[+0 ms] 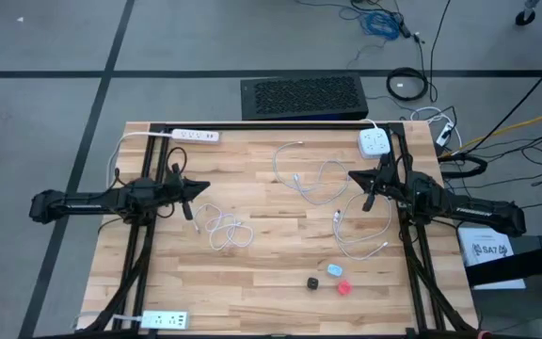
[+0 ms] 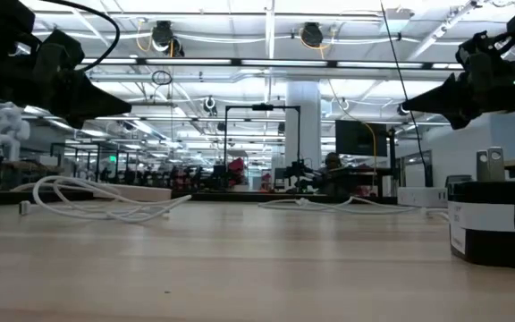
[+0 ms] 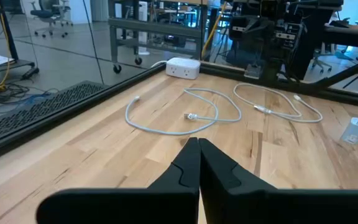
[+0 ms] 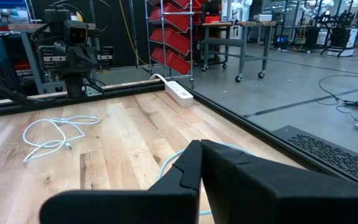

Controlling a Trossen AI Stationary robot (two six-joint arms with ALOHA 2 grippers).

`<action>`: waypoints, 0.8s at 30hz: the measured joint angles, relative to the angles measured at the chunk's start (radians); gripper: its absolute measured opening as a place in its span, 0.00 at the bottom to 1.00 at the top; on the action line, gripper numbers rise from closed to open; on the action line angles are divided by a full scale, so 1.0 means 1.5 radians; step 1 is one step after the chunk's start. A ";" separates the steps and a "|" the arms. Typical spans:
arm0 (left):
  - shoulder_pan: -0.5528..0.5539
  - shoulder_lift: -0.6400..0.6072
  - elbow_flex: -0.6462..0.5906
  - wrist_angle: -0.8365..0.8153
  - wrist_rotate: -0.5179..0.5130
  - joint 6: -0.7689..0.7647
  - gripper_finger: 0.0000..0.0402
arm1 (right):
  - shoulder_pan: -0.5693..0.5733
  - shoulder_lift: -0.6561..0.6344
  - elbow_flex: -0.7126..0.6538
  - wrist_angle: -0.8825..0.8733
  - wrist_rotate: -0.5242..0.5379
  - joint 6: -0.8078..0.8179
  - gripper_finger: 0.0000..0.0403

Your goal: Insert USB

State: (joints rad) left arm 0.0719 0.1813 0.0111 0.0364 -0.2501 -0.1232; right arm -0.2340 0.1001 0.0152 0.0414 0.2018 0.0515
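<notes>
Three white USB cables lie loose on the wooden table [image 1: 252, 273]: one coil near my left gripper [image 1: 226, 232], one in the middle [image 1: 309, 175] and one near my right arm [image 1: 356, 235]. A black cube charger [image 1: 314, 282], a pale adapter [image 1: 334, 270] and a red piece [image 1: 344, 287] sit toward the near edge. My left gripper [image 1: 205, 186] hovers shut above the table's left half. My right gripper [image 1: 352, 175] hovers shut on the right, facing it. Neither holds anything; both pairs of fingers [image 3: 199, 149] [image 4: 201, 149] are pressed together.
A white power strip [image 1: 196, 135] lies at the far left edge, a square white outlet hub [image 1: 374, 143] at the far right, and another strip [image 1: 163, 320] at the near left corner. In the low view the black charger [image 2: 494, 224] stands close on the right.
</notes>
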 joint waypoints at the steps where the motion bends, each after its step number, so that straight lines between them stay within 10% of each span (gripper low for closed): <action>1: 0.000 0.000 0.000 0.000 0.000 0.000 0.00 | 0.000 0.000 0.000 0.000 0.000 0.000 0.00; 24: 0.001 0.001 0.000 0.243 -0.068 0.026 0.00 | 0.000 0.000 0.000 0.000 0.000 0.000 0.00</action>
State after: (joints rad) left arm 0.0741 0.1822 0.0110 0.4007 -0.3525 -0.0841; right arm -0.2337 0.1001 0.0154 0.0413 0.2016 0.0516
